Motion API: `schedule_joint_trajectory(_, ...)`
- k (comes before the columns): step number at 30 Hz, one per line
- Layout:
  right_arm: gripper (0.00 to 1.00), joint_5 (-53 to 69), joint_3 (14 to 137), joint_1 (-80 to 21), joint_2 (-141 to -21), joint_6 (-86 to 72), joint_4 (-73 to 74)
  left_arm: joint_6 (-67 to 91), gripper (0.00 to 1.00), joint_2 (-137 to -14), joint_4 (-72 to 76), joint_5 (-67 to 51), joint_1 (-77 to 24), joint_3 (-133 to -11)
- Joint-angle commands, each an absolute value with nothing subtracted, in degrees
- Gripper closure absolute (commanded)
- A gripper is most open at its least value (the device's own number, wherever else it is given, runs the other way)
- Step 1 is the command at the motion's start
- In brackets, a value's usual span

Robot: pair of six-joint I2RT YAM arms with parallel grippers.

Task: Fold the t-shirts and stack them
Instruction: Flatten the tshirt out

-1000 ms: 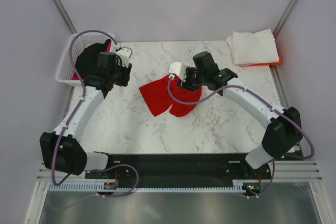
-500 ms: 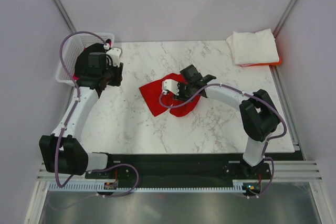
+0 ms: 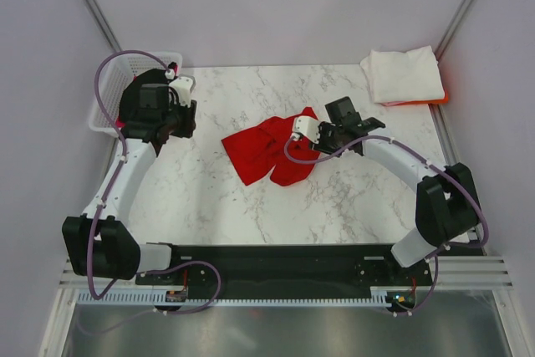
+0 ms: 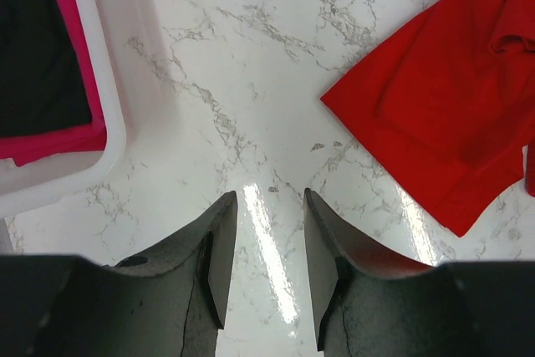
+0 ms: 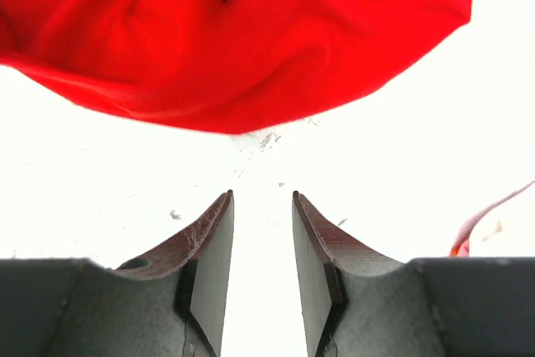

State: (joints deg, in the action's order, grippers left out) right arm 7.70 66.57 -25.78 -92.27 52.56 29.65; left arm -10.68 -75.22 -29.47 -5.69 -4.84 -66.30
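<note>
Bright, sharp; rt-wrist view overexposed

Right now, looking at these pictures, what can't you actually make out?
- Top view: the left arm covers part of the basket, so its contents only partly show.
- Left wrist view: the black shirt and pink shirt are cut off by the frame edge.
- Top view: the orange shirt is a sliver under the white shirt.
- Right wrist view: the red shirt runs off the top edge; glare washes out the table.
</note>
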Motion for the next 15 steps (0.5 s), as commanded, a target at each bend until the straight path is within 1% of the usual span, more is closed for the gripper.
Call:
schedule_joint_trajectory(1, 0.58, 8.4, 65.7, -26.3, -88.4, 52.3, 31.2, -9.1, 0.55, -73.9, -28.0, -7.6, -4.6, -66.8)
schedule_joint_trajectory(4, 0.56, 10.4, 69.0, -27.7, -89.4, 50.1, 30.6, -9.1, 0.55, -73.8, -27.9, -7.9, -4.6, -66.8)
schedule_joint_trajectory(6, 0.57, 11.0, 72.1, -29.2, -92.1, 49.9, 30.6, -9.1, 0.54, -73.5, -27.9, -7.7, -4.6, -66.6)
schedule_joint_trajectory(12, 0.59, 15.6, 76.9, -32.9, -97.1, 51.7, 30.1, -10.1, 0.55, -72.3, -28.0, -6.4, -4.4, -65.3)
schedule_joint_trajectory(15, 0.62, 17.0, 79.2, -34.2, -100.1, 52.9, 31.6, -10.0, 0.54, -72.0, -28.1, -6.6, -3.5, -64.7)
